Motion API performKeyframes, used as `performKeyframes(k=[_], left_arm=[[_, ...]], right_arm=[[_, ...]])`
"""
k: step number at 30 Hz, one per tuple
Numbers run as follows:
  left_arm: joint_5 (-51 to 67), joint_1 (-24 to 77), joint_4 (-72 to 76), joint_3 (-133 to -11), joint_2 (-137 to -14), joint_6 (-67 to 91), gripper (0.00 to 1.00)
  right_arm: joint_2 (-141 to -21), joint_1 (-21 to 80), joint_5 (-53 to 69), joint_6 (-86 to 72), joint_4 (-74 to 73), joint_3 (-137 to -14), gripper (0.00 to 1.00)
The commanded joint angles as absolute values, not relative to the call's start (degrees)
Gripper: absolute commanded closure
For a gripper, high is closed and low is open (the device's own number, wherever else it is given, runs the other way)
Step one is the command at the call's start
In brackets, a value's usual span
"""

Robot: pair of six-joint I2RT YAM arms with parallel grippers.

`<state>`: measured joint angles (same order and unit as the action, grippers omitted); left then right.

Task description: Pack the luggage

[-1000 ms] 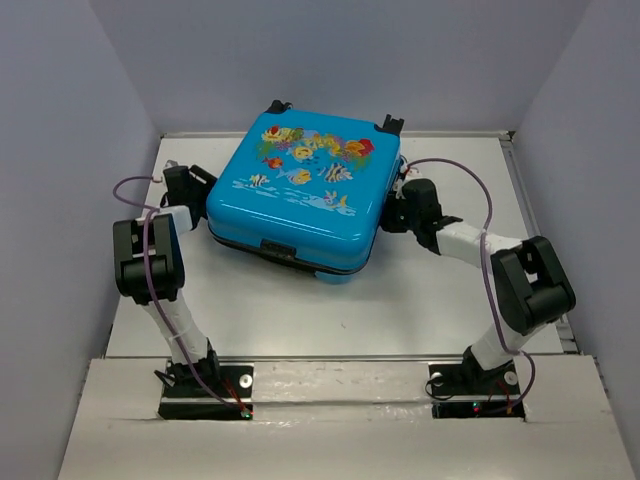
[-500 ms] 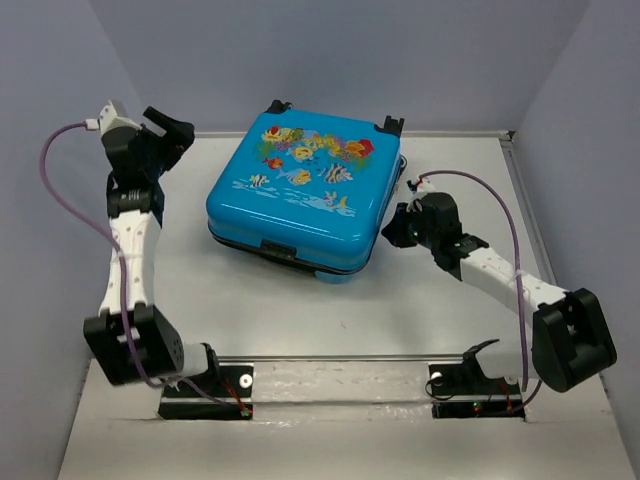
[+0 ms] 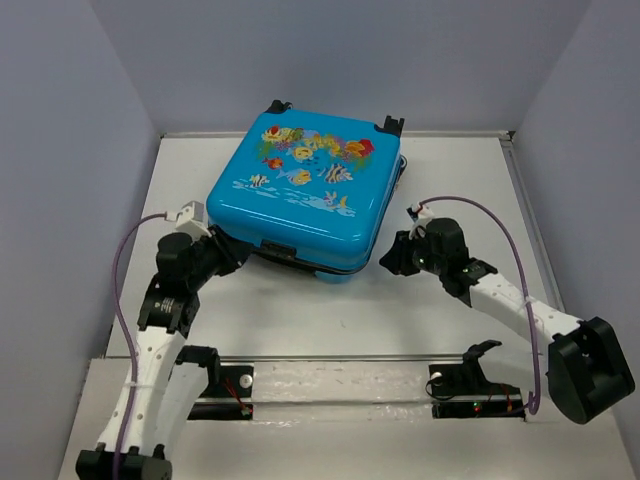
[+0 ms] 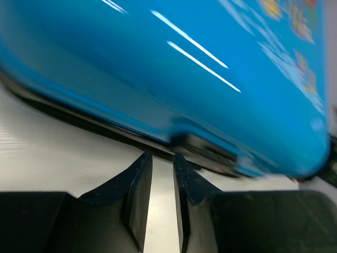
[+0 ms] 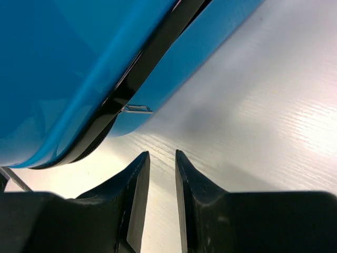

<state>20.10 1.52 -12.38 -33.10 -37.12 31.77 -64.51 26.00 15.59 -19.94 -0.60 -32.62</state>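
Lying shut on the white table (image 3: 330, 310), the bright-blue hard-shell fish-print suitcase (image 3: 300, 190) is unmoved; the left gripper (image 3: 232, 256), raised earlier, now sits at its near-left corner, the right gripper (image 3: 385, 258) just off its near-right corner, both slightly parted, empty.

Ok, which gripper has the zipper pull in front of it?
The right gripper: the silver zipper pull sits on the luggage seam ahead; the left gripper faces a black fitting.
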Motion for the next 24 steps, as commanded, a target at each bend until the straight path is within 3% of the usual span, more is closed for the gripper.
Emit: performKeyframes(k=[1, 5, 11, 19, 24], left_arm=[[18.30, 14.57, -9.32, -32.27, -33.22, 39.53, 0.68], [12.86, 29.92, -2.84, -26.56, -35.23, 44.55, 0.68], [6.15, 41.38, 5.79, -27.24, -46.82, 46.50, 0.66], [2.90, 45.44, 8.96, -32.69, -59.22, 42.46, 0.64], [-6.14, 45.44, 7.48, -35.68, -60.47, 39.82, 0.64]], right_arm=[[-67.22, 26.46, 25.54, -19.25, 10.87, -31.55, 0.64], [-71.45, 26.46, 25.93, -15.74, 15.10, -32.26, 0.60], [-72.69, 26.46, 25.94, -11.26, 27.22, -27.61, 0.55], [-76.98, 26.46, 24.60, -8.53, 41.74, -23.82, 0.53], [-79.36, 26.46, 25.93, -9.14, 50.62, -22.59, 0.53]])
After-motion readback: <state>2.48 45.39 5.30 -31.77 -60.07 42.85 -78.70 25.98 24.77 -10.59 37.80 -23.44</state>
